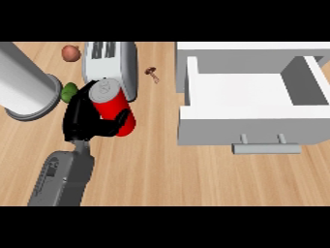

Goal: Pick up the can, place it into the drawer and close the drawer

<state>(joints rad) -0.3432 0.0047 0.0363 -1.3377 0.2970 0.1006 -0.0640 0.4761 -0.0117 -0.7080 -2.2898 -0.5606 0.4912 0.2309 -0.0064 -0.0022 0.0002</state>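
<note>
A red can (114, 107) with a silver top stands upright on the wooden counter, left of centre in the head view. My left hand (82, 121) is curled round it from the left, thumb across its lower side. A white drawer (253, 127) stands pulled open to the right of the can, its inside bare, with a grey handle (266, 147) on the near front. A gap of counter lies between the can and the drawer. My right hand does not show.
A white toaster (110, 63) stands right behind the can. A large white cylinder (14, 80) stands at the far left, with a green thing (68, 91) beside it. A brown round thing (71, 52) and a small brown thing (152, 71) sit further back.
</note>
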